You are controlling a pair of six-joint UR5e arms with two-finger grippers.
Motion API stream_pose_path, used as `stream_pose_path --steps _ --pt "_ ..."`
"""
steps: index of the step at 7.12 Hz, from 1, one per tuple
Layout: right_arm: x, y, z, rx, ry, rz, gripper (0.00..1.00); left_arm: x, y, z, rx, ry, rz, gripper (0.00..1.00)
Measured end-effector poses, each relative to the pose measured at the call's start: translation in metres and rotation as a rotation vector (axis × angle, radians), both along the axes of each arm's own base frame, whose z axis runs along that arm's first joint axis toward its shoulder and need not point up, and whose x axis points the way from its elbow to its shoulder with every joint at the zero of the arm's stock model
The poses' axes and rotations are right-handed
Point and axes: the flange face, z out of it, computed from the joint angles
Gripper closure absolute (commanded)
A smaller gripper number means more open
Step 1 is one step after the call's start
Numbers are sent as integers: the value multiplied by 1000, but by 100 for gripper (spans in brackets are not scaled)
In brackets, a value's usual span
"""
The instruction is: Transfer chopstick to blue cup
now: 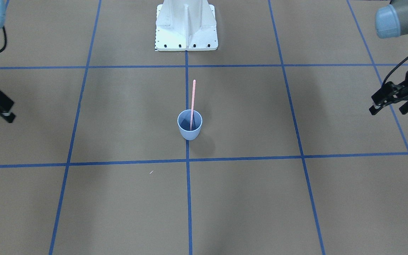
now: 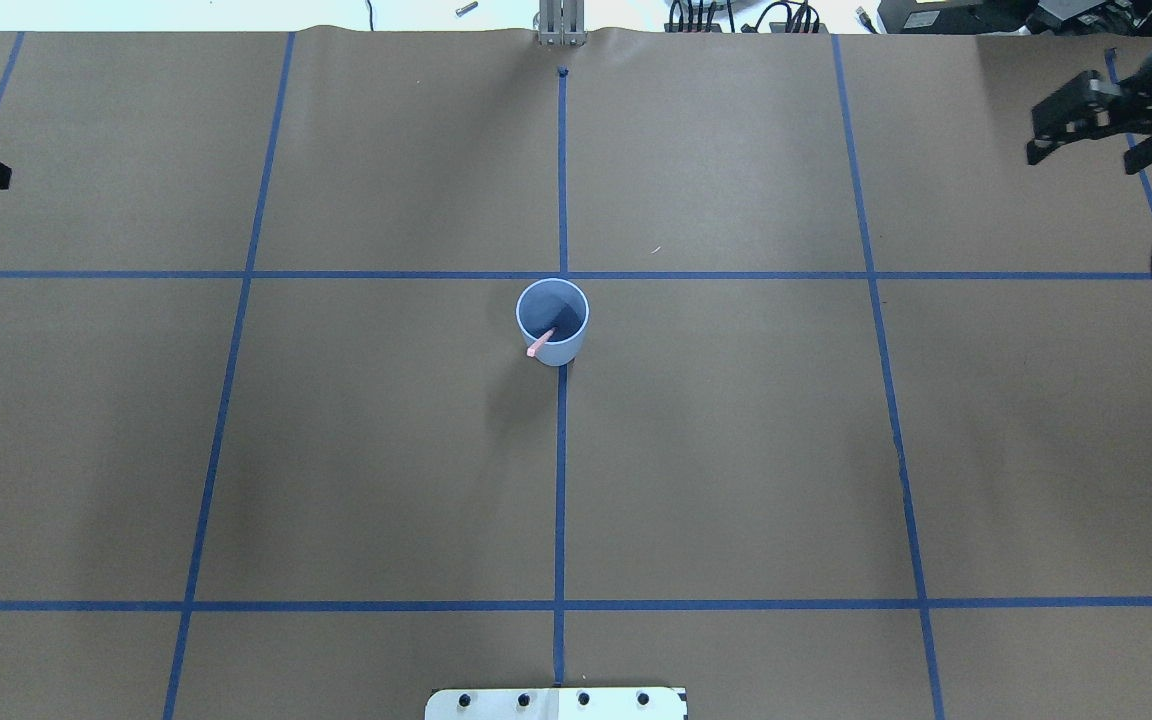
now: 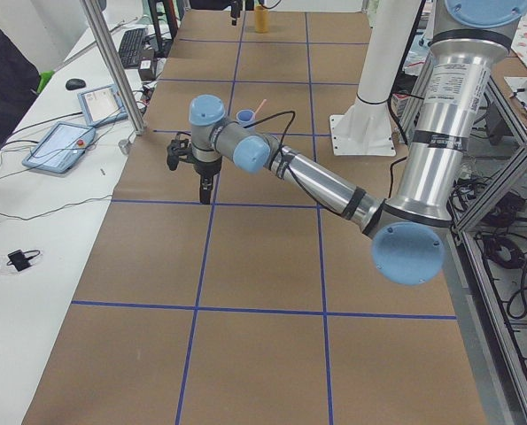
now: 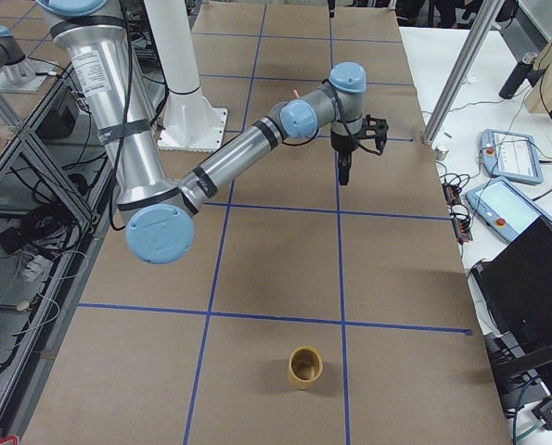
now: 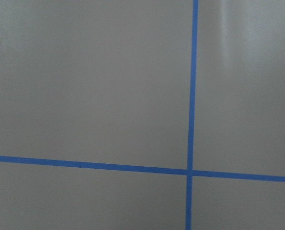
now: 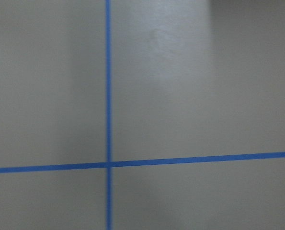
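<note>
Squarely at the middle of the table, on the centre tape line, the blue cup stands upright. The chopstick stands inside it, leaning on the rim toward the white robot base, its upper half clear of the cup. The left gripper hangs by the table's left edge with jaws apart. The right gripper hangs by the right edge, also spread. Both are well apart from the cup.

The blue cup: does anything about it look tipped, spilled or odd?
Nothing stands out. The blue cup stands upright on the centre tape line, and the chopstick leans inside it, upper end above the rim.
</note>
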Motion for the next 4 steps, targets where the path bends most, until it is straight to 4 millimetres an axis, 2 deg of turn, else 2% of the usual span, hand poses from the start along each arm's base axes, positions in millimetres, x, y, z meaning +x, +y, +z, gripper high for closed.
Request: stream_pose_path --steps 2,3,4 --pt "83 14 108 49 28 -152 0 -70 7 85 42 -68 69 2" --pt "112 26 149 56 31 -196 0 -99 22 119 75 -90 101 2" --pt "133 42 185 63 34 -238 0 -120 36 141 107 -105 122 2"
